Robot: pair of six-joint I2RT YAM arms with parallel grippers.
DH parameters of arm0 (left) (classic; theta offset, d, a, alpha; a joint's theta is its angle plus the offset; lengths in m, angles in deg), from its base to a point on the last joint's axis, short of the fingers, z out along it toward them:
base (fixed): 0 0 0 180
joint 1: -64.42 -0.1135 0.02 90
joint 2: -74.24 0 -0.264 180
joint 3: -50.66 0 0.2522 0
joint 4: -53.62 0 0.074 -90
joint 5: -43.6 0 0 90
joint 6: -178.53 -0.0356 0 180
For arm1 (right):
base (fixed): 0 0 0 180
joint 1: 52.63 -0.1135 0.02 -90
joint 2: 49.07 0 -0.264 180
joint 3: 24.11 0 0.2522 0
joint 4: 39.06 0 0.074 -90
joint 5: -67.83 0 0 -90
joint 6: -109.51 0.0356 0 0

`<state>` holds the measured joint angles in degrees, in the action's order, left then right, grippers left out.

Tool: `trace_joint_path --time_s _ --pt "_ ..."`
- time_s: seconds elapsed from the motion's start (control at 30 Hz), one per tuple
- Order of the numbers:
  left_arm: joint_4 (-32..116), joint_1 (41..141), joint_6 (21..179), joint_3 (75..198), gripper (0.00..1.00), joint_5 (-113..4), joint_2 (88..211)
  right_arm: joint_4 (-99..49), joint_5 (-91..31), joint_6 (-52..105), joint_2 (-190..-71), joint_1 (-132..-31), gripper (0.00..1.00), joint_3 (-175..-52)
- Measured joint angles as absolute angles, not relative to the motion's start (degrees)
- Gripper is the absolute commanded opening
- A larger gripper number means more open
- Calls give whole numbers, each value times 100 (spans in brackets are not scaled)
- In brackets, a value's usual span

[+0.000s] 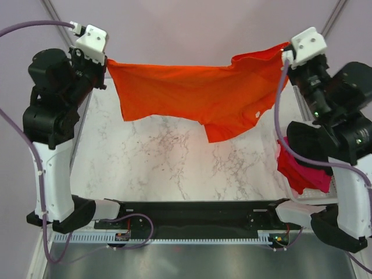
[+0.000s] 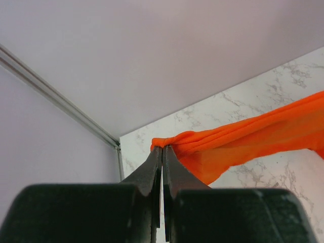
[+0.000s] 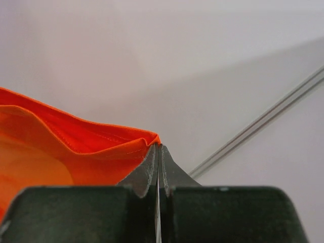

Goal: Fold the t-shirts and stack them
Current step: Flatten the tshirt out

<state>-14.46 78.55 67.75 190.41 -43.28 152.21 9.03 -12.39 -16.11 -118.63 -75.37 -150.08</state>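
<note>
The orange-red t-shirt (image 1: 197,93) hangs stretched in the air between my two grippers, above the far part of the marble table (image 1: 163,163). My left gripper (image 1: 106,60) is shut on its left corner, seen bunched at the fingertips in the left wrist view (image 2: 163,147). My right gripper (image 1: 286,51) is shut on its right corner, where a hemmed edge meets the tips in the right wrist view (image 3: 158,145). A sleeve with a small white label (image 1: 256,114) droops lower right of centre. A pink t-shirt (image 1: 299,171) lies bunched at the right, partly hidden by my right arm. A black shirt shows.
A metal frame rail (image 2: 61,104) runs along the table's far left corner, and another rail (image 3: 258,121) shows behind the right gripper. The arm bases sit on a black bar (image 1: 192,212) at the near edge.
</note>
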Motion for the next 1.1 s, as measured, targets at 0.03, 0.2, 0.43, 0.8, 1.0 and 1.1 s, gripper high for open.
trace_joint_path --time_s 0.03,0.2,0.43,0.8,1.0,1.1 --pt "-1442 7855 6745 19041 2 -4326 15119 942 -1276 -1602 -11765 -7537 0 -15165" --pt "-1418 7855 6594 19092 2 -4294 14526 1036 -1488 -1510 -11341 -7537 0 -15838" --pt "-1230 7853 6480 18985 2 -4307 14238 929 -1652 -1475 -10956 -7530 0 -15674" --pt "-384 7783 6181 16314 2 -4346 15376 140 -1578 -1727 -11915 -7519 0 -13128" --pt "-54 7455 6152 15798 2 -4412 17011 -410 -1481 -1696 -13472 -7436 0 -12793" --pt "7 7269 6155 16237 2 -4464 17776 -566 -1394 -1670 -14471 -7340 0 -13403"
